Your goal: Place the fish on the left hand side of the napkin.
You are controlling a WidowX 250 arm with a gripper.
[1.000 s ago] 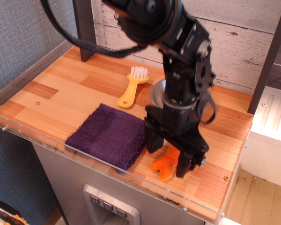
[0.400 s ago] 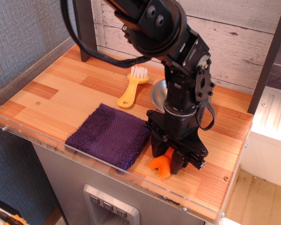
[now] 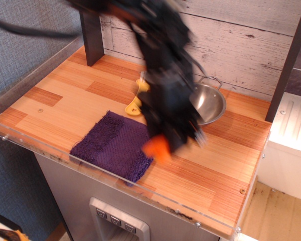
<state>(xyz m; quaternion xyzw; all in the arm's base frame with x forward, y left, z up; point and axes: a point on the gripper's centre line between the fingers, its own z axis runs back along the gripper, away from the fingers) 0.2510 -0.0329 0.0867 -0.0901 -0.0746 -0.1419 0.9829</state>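
Observation:
The gripper [image 3: 166,143] is blurred by motion and hangs above the right edge of the dark purple napkin [image 3: 114,144]. It is shut on the orange fish [image 3: 157,149], whose tail shows below the fingers, lifted off the table. The rest of the fish is hidden inside the jaws. The napkin lies flat near the table's front edge, left of centre.
A yellow brush [image 3: 136,103] lies behind the napkin, partly hidden by the arm. A steel bowl [image 3: 209,103] stands at the back right. A dark post [image 3: 92,35] stands at the back left. A clear lip [image 3: 115,182] runs along the table's front edge.
The gripper closed on the fish at the front right, lifted it and moved left and up toward the napkin. The steel bowl, hidden before, now shows.

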